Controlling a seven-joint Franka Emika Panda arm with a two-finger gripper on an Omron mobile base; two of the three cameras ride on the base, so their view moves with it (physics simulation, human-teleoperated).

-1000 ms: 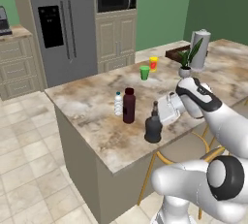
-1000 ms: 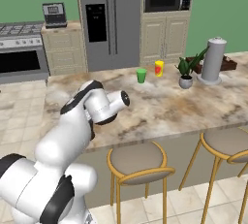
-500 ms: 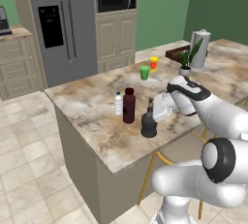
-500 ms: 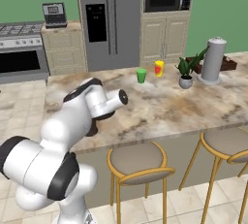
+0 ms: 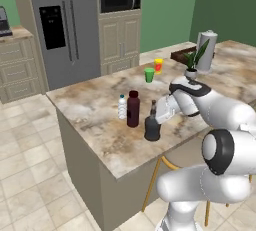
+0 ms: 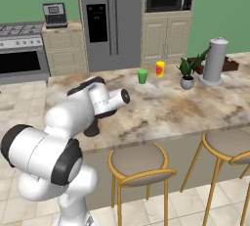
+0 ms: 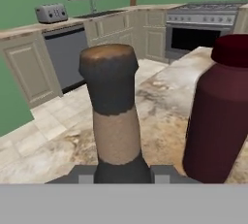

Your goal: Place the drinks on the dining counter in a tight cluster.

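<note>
- Left base view, left to right on the dining counter (image 5: 95, 120): water bottle (image 5: 122, 107), then maroon bottle (image 5: 133, 108) touching or just beside it, then black bottle (image 5: 152, 125) slightly nearer the front edge.
- Gripper (image 5: 159, 116) is clamped on the black bottle's thin neck; hand view shows the neck (image 7: 115, 126) centred between the two finger tips, maroon bottle (image 7: 220, 111) close on its right.
- Can't tell from these views whether the black bottle's base is sitting on the counter or just above it.
- Progress, my read: water and maroon bottles are already paired. The black one is near them but with a visible gap, so the cluster isn't tight yet. What's left is to nudge it in next to the maroon bottle, set it down and let go.
- Edges: the black bottle stands closest to the front edge of the counter, though there is bare stone in front of it. Moving it inward also takes it away from that edge.
- Room: open stone all around the trio. Green cup (image 5: 149, 75) and yellow-and-red cup (image 5: 158, 65) are well apart at the far side; potted plant (image 5: 192, 65) and grey canister (image 5: 206, 51) sit further right, out of the way.
- Risk: the neck grip is high up, so a sideways push could tip the black bottle into the maroon bottle.
</note>
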